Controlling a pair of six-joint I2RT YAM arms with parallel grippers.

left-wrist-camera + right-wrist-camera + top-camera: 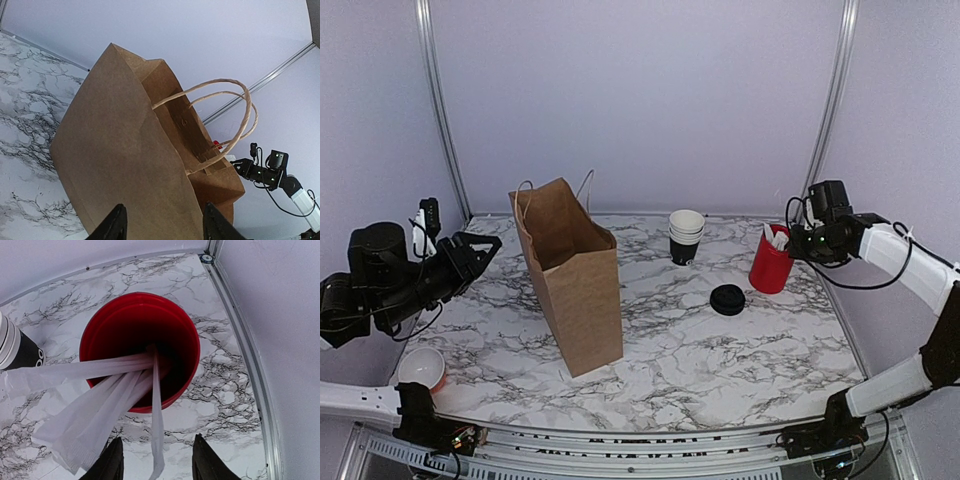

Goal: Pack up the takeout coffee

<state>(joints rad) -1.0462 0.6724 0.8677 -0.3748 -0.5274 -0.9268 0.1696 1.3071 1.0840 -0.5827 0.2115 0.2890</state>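
No takeout coffee shows in any view. A brown paper bag (572, 290) stands open and upright left of centre, its twine handles (235, 115) up. My left gripper (487, 244) hovers just left of the bag, clear of it; its jaws (165, 207) stand open and face the bag's side (115, 150). My right gripper (796, 240) is at the far right, right over a red cup (771, 264). Its jaws (157, 440) are open, and one of the white paper-wrapped sticks (157, 405) from the red cup (135, 315) hangs between them, untouched.
A stack of lidless black cups with white rims (686, 236) stands at the back, also at the left edge of the right wrist view (20, 352). A flat black lid (727, 299) lies in front of the red cup. A white-lined cup (422, 368) sits at the near left corner.
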